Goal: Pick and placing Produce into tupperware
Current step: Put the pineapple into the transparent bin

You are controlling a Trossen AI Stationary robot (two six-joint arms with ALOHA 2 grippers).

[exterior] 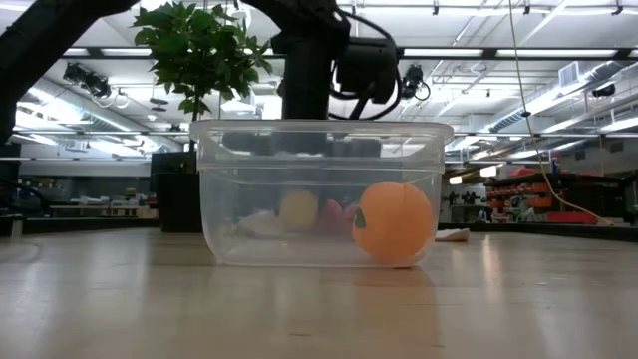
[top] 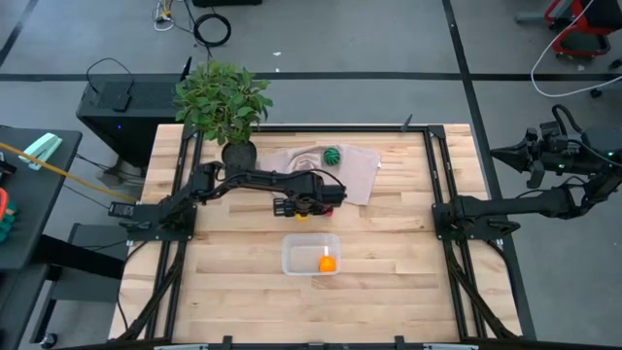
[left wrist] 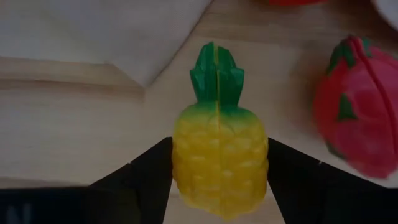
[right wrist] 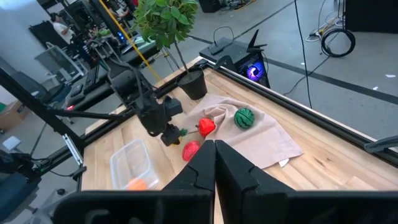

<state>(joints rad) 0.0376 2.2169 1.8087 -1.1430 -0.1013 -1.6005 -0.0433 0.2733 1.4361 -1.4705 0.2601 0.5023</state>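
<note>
Gripping the yellow pineapple (left wrist: 219,158) between its two fingers, the left tool (top: 301,208) sat at the centre of the high view, just above the tupperware (top: 294,256). The orange piece (top: 328,262) lay inside that container. A red piece (left wrist: 356,118) rested on the bench (top: 233,282) beside the pineapple, the dark green ball (top: 332,155) on the beige cloth (top: 362,173). The right tool (right wrist: 215,148) was closed, off the bench's right edge.

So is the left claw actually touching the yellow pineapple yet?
Touching. In the left wrist view, the left claw has both dark fingers pressed against the sides of the yellow pineapple, with no gap visible.
</note>
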